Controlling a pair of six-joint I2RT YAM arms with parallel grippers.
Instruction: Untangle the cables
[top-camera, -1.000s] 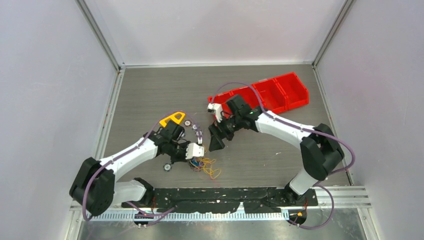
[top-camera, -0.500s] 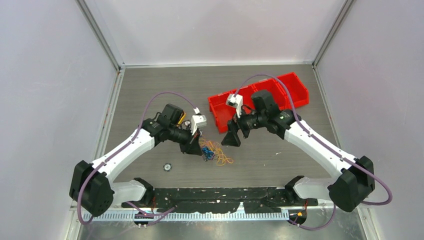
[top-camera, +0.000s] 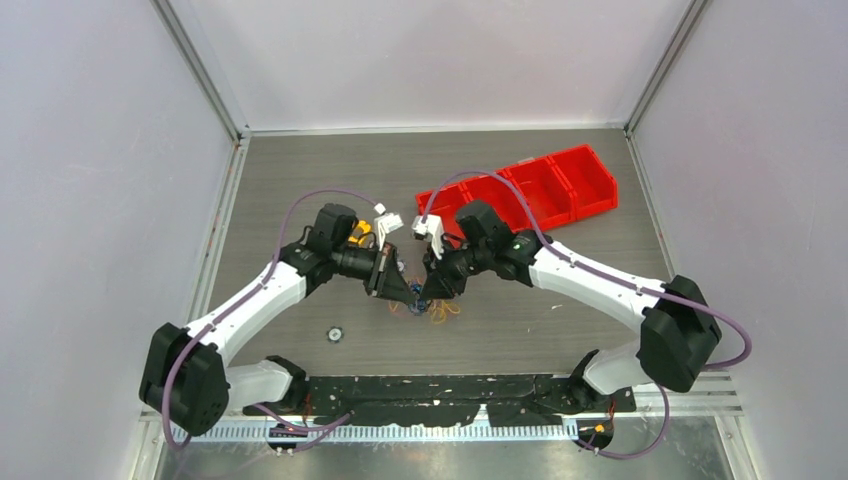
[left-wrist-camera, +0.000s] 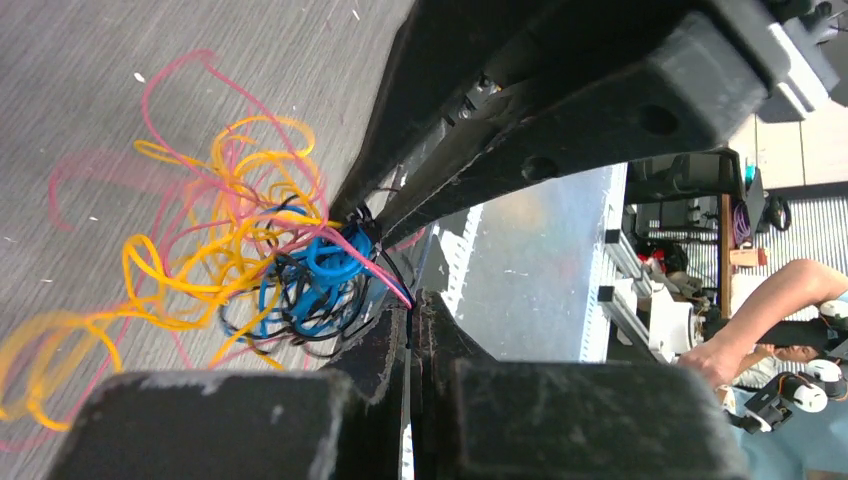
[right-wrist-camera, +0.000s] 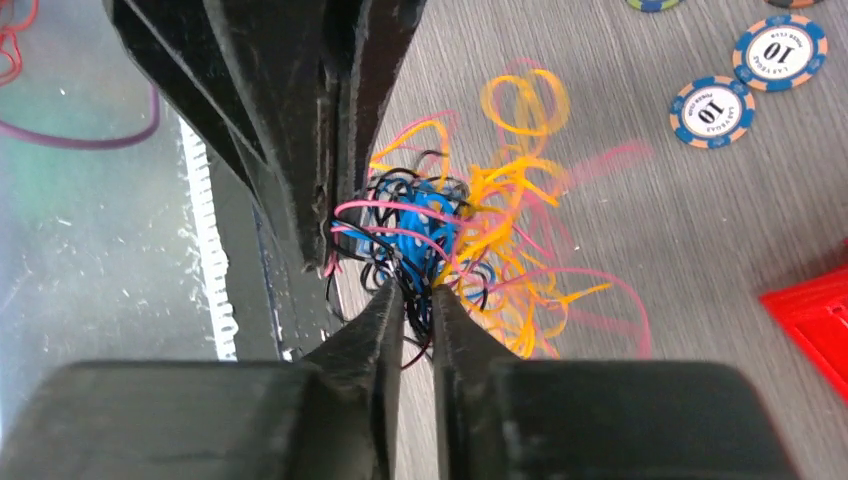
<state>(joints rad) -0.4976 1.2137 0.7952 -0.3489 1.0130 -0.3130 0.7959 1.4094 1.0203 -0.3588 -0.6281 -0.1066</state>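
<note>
both grippers met nose to nose over the cables (top-camera: 438, 311), which hung bunched above the table (top-camera: 300, 180) a little nearer than its middle, with the red bins (top-camera: 585, 180) off at 1 o'clock and a lone disc (top-camera: 334, 334) at 8 o'clock. the left gripper (left-wrist-camera: 411, 306) was clenched on a few black and pink strands at the knot's edge. the right gripper (right-wrist-camera: 417, 295) had its jaws pinched nearly together on black strands from the opposite side.

to my eye the step was a pull-apart. it wanted a slow, level draw toward 9 and 3 o'clock, clear of the table, so the loops slid free rather than cinching the blue core tighter.

the wires were hair-thin and looked springy. the orange ones curled in loose open loops, the pink ones arced wide, and the black and blue ones were packed densely at the centre. such slick strands could slip from the pads. two blue-rimmed chips (right-wrist-camera: 712, 110) lay beyond on the grey wood-grain, at 2 o'clock.
</note>
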